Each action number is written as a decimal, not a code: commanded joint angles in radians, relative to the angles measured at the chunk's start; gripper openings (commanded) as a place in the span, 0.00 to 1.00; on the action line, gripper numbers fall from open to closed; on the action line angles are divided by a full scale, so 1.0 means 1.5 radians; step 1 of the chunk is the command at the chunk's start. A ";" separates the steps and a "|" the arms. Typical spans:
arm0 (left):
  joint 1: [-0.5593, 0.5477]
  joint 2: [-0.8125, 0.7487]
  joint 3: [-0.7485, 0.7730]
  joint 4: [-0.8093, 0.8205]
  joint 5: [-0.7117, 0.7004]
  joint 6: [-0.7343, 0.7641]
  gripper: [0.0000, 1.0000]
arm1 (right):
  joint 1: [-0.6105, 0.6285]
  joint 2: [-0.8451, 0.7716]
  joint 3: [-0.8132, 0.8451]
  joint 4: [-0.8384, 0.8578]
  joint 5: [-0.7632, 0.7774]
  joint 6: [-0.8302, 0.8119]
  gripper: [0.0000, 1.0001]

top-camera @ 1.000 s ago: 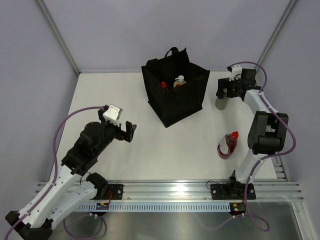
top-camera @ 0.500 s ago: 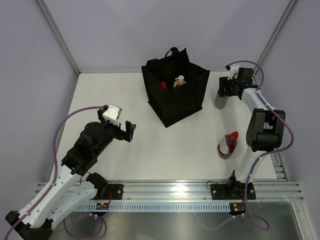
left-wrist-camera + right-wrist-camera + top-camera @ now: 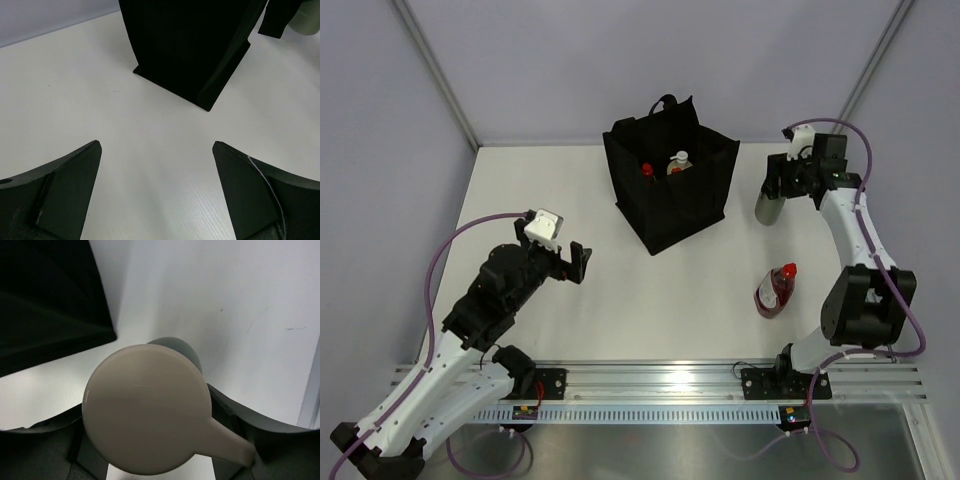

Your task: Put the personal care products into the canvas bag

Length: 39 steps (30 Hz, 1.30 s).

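Note:
The canvas bag (image 3: 670, 190) stands open at the table's middle back, with a red-capped bottle (image 3: 647, 170) and a cream bottle (image 3: 678, 162) inside. To its right my right gripper (image 3: 775, 186) is shut on the grey-green pump bottle (image 3: 766, 208), which tilts a little. In the right wrist view the pump's round beige top (image 3: 147, 407) fills the space between the fingers of the right gripper (image 3: 150, 427), and the bag (image 3: 45, 305) lies to the upper left. A dark red bottle with a red cap (image 3: 776, 290) stands at the near right. My left gripper (image 3: 570, 262) hangs open and holds nothing, left of the bag (image 3: 190, 45).
White tabletop (image 3: 560, 190) enclosed by pale walls and a metal frame post (image 3: 435, 75). A rail (image 3: 660, 380) with the arm bases runs along the near edge. The right arm's elbow (image 3: 870, 300) stands close to the standing red bottle.
My right gripper has closed on the pump bottle, and the arm has swung slightly right, tipping the bottle. The left arm has not moved.

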 commanded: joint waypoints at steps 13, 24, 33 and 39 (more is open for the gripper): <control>0.002 -0.013 -0.001 0.031 -0.010 0.003 0.99 | 0.177 -0.064 0.518 -0.023 -0.150 0.120 0.00; 0.001 -0.006 -0.005 0.031 -0.021 0.010 0.99 | 0.271 0.160 0.664 -0.032 -0.041 0.078 0.00; 0.002 0.002 0.001 0.033 -0.008 0.004 0.99 | 0.283 0.213 0.606 -0.112 0.053 -0.056 0.00; 0.002 -0.003 0.000 0.032 -0.008 0.004 0.99 | 0.316 0.220 0.531 -0.125 0.053 -0.102 0.05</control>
